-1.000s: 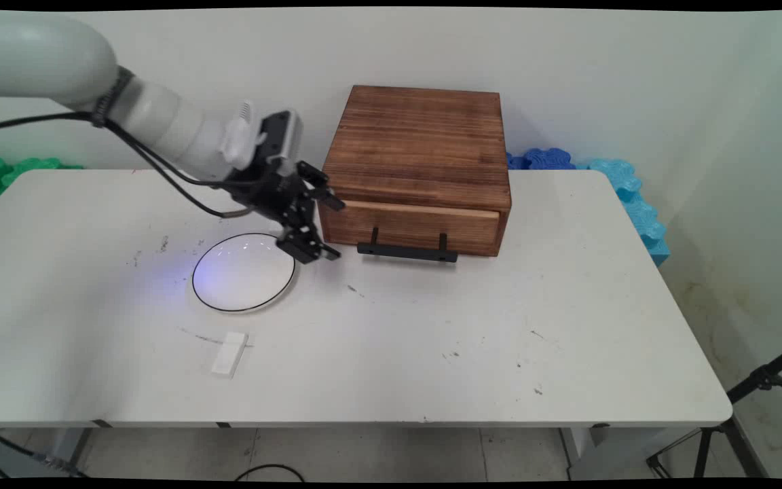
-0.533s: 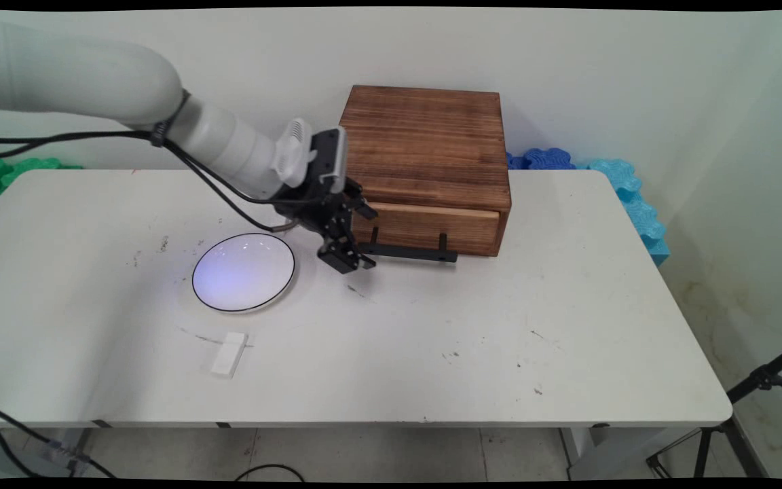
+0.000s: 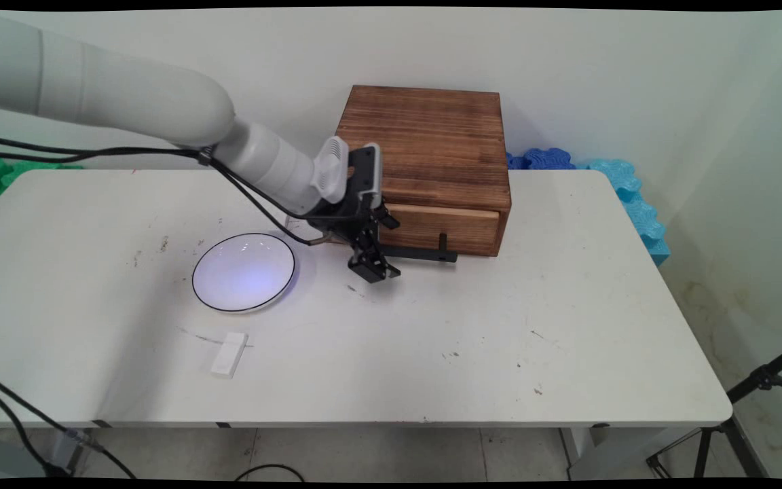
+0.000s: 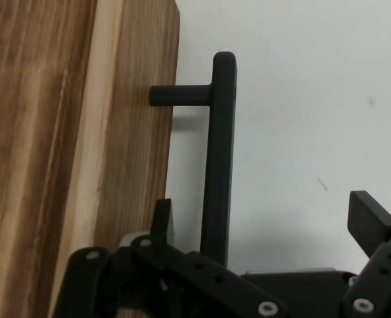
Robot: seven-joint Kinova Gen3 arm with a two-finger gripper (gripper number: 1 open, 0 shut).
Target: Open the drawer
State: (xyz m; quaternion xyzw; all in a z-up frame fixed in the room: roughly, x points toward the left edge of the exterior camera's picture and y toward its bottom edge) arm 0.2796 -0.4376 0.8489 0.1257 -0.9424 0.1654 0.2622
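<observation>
A dark wooden box (image 3: 425,146) stands at the back of the white table (image 3: 499,326), with a lighter drawer front (image 3: 455,227) carrying a black bar handle (image 3: 425,254). My gripper (image 3: 373,267) hangs open at the handle's left end, well above the table. In the hand view the handle (image 4: 219,165) runs up from between my fingers, close to the left fingertip (image 4: 162,217) and far from the right one (image 4: 371,222). The gripper (image 4: 268,222) holds nothing. The drawer front (image 4: 126,132) lies beside the left finger.
A white plate with a black rim (image 3: 243,272) lies left of the gripper. A small white block (image 3: 229,354) sits nearer the front edge. Green and blue foam pieces (image 3: 625,183) line the wall behind the table. A tripod leg (image 3: 757,380) stands at the right.
The arm has swung right, carrying the open gripper from over the plate's right rim to the left end of the drawer handle. Plate, block and box have not moved.
</observation>
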